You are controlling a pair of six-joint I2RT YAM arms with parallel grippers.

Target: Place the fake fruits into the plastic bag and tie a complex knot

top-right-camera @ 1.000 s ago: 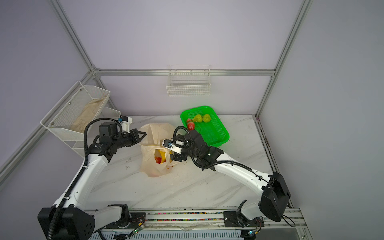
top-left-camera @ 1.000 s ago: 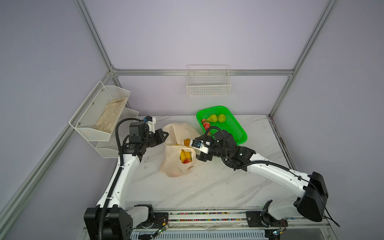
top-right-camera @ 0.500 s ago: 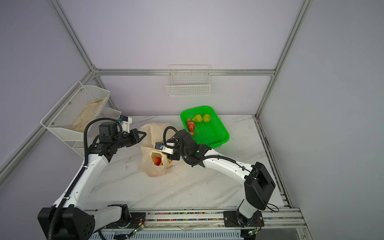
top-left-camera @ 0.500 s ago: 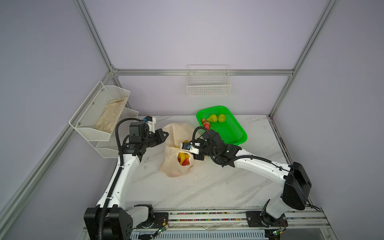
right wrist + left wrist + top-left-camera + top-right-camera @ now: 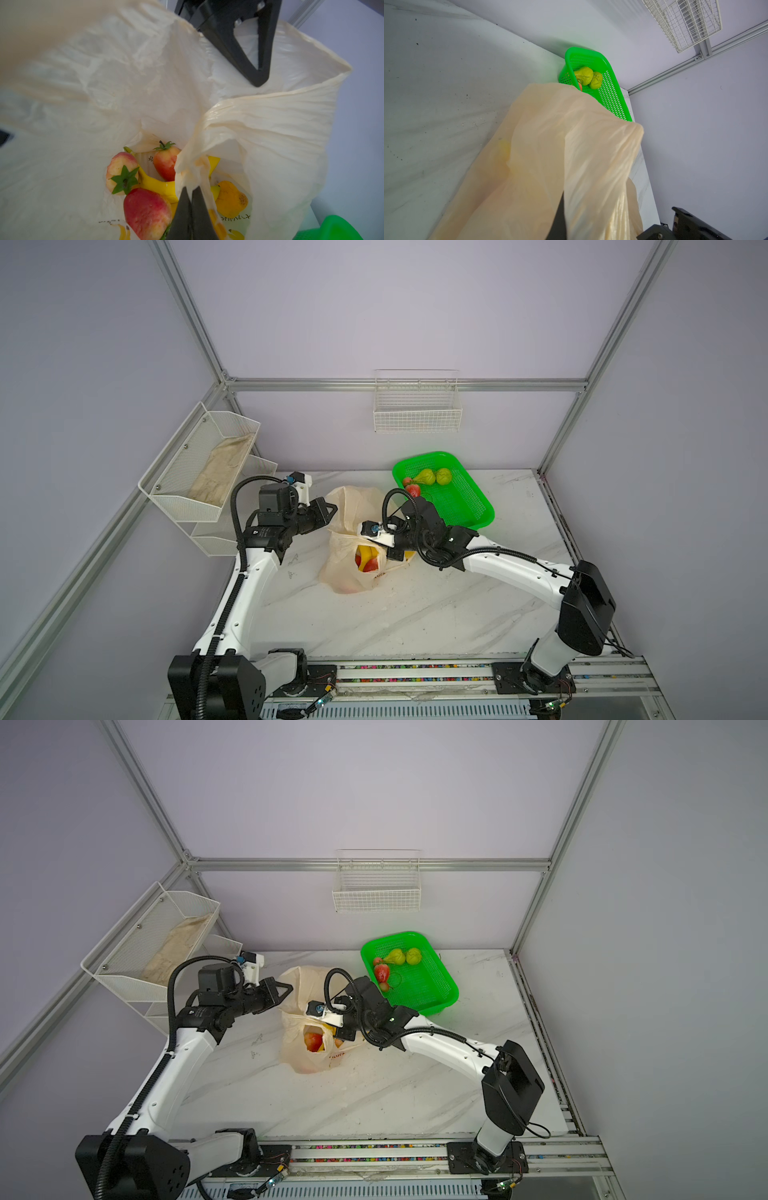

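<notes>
Top views: thin translucent cream-peach plastic bag (image 5: 345, 574) (image 5: 305, 1058) sits mid of the white marble-look bench (image 5: 415, 614), mouth up & open, glossy fake fruits (image 5: 365, 561) (image 5: 313, 1041) showing inside, red & yellow. Left gripper (image 5: 332, 509) (image 5: 289, 989) reaches in from 9 o'clock, fingers shut on the bag's raised rear rim; right gripper (image 5: 392, 556) (image 5: 343, 1033) at the bag's 3 o'clock edge, fingers closed, what they pinch unclear from here. Bright green mesh plastic basket (image 5: 484, 510) (image 5: 451, 992) lies at 1 o'clock of the bag, near it, w/ two green pears (image 5: 427, 477) & red strawberries (image 5: 381, 971) in its far half. White wire basket (image 5: 417, 414) hangs on the rear wall at 12 o'clock; white mesh shelf (image 5: 183, 472) at 10 o'clock holds a beige cloth (image 5: 220, 468). Left wrist view: bag film draped over one dark finger (image 5: 560, 216); basket (image 5: 610, 99) beyond w/ both pears (image 5: 584, 75). Right wrist view: right gripper (image 5: 190, 195) fingers pressed together on a bunched handle strip of the bag (image 5: 270, 128); deeper inside, three strawberries (image 5: 147, 212), a yellow banana bunch (image 5: 158, 185), an orange-yellow pear (image 5: 230, 197); left gripper (image 5: 257, 81) tip nips the opposite rim.
</notes>
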